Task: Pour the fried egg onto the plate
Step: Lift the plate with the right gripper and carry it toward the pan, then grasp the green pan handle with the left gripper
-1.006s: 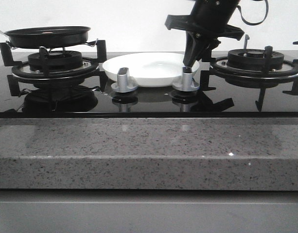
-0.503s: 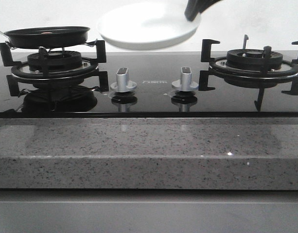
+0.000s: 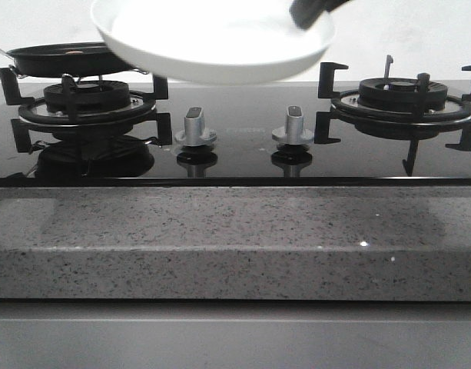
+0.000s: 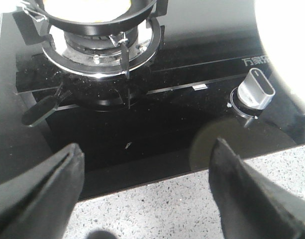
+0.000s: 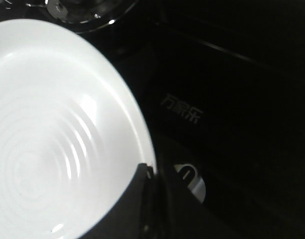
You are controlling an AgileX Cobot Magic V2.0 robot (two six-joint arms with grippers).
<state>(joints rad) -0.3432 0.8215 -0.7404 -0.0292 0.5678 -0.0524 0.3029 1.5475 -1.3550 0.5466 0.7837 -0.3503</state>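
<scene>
A stovetop (image 3: 235, 157) of glossy black glass sat behind a grey speckled counter edge (image 3: 235, 238), with two silver knobs (image 3: 195, 127) near the middle and a burner on each side. The plate (image 3: 212, 38), white, wide and shallow, hung in the air above the centre of the stove, its left edge overlapping the pan in the front view. The right gripper (image 3: 308, 11) was clamped on the plate's right rim; the right wrist view showed a dark finger (image 5: 127, 209) over the rim and concentric ridges in the plate's empty well.

The pan (image 3: 54, 58), black, rested on the left burner (image 3: 85, 104). The egg (image 4: 85, 6) lay inside it, seen only as a pale patch at the edge of the left wrist view. The left gripper (image 4: 145, 186) hovered over the near edge of the stove, left of centre, its fingers wide apart and holding nothing.

The plate looked rigid, glazed and breakable, and a pinch on one rim probably left it prone to tipping or slipping. The egg was likely soft, light and greasy, so it should slide when the pan tilts. The pan's handle could not be clearly made out; that would probably be the place to grasp it.
</scene>
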